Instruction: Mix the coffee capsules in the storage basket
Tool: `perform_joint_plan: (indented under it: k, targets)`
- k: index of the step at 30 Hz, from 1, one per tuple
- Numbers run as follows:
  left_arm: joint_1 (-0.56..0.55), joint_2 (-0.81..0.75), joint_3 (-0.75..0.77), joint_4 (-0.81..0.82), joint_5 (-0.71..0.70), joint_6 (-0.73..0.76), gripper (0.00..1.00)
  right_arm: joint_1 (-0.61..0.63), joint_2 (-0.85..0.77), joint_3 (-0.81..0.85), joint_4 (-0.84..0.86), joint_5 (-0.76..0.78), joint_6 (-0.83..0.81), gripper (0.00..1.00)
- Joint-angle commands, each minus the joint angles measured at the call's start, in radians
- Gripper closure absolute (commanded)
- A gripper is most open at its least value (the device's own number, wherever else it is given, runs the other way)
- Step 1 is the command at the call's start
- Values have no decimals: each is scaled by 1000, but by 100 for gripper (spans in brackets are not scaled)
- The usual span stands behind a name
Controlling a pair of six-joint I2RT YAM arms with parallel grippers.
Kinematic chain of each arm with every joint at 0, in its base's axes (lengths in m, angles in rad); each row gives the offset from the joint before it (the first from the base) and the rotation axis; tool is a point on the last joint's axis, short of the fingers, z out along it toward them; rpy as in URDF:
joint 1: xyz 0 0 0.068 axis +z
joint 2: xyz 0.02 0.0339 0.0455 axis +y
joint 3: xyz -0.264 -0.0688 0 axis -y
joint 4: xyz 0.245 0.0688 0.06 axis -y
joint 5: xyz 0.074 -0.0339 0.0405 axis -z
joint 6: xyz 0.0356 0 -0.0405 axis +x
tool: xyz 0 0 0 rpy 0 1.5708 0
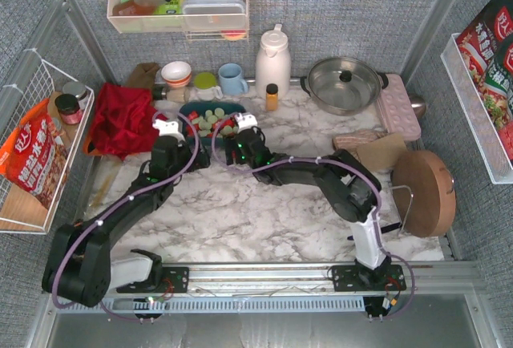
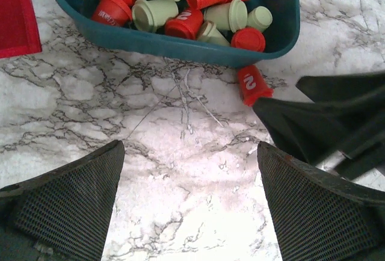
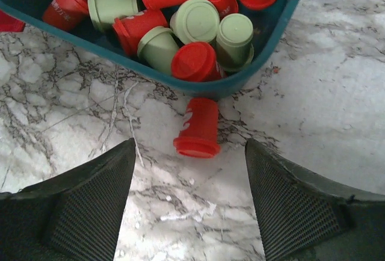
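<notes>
One stray red capsule (image 3: 197,130) lies on the tabletop (image 3: 325,110) just ahead of the right gripper (image 3: 189,213), whose jaws stand wide and empty. Its narrow end meets the storage basket (image 3: 243,82), where the other coffee capsules (image 3: 180,26) sit mixed. Best to centre, pinch its sides and lift clear over the low wall. The left gripper (image 2: 189,207), jaws fully spread and empty, crowds in alongside.

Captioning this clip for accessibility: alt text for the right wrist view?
A red coffee capsule lies on the marble tabletop just outside the teal storage basket of mixed red and mint-green capsules. The open right gripper frames it from below.
</notes>
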Motion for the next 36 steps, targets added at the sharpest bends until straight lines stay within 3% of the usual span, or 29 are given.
perform_joint_plan:
  k: [1,10,19,27,32,36]
  targets:
    - [0,-64,-46,41,21,-12,1,20,69,76,7,76,16,23]
    - [0,-152,-105,53,23,3,1,44,205,275,-218,143,57,33]
    - [0,-167,-130,67,25,3,1,48,253,306,-246,192,67,34]
    - [0,-167,-139,74,32,-6,1,49,242,260,-176,176,65,46]
    - [0,-170,-136,77,38,-11,1,49,221,211,-105,149,46,60]
    - [-1,-171,-137,77,41,-14,1,49,188,166,-62,130,21,61]
